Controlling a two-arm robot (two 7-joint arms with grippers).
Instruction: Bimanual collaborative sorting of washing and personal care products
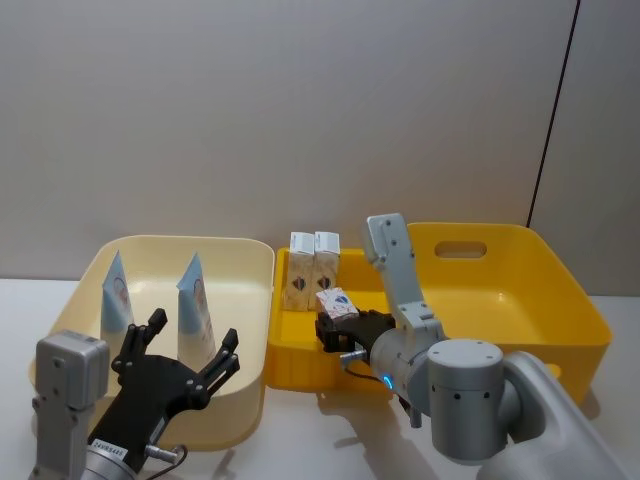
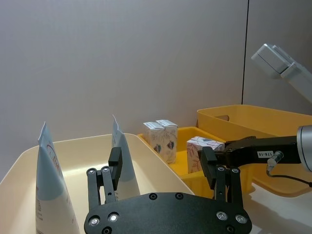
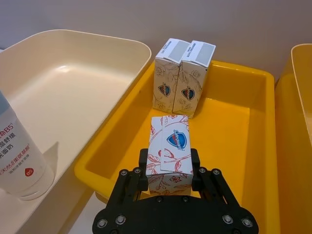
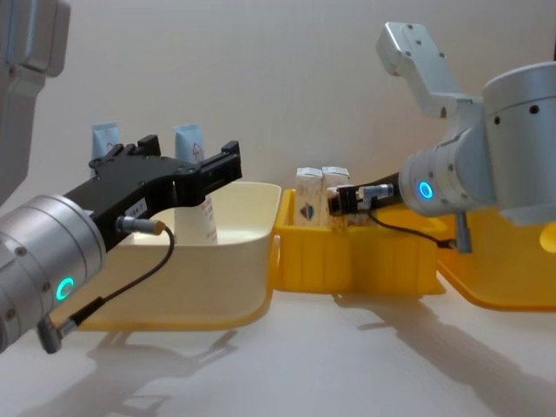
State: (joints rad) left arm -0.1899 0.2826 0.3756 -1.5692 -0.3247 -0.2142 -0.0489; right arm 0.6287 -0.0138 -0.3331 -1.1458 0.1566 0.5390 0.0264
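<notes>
Your right hand [image 3: 169,163] was clamped on a white carton [image 3: 169,144] above the small yellow bin [image 3: 234,122], near two cartons [image 3: 178,83] standing against its far wall. Your left hand [image 1: 193,338] hung over the cream bin [image 1: 240,250], fingers apart, by two upright tubes [image 1: 194,295].

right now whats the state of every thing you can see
left gripper: open, empty, by the cream bin
right gripper: shut on held carton, over the small yellow bin
standing cartons: two, upright, touching, at that bin's far wall
squeeze tubes: two, upright in the cream bin, crimped ends up
</notes>
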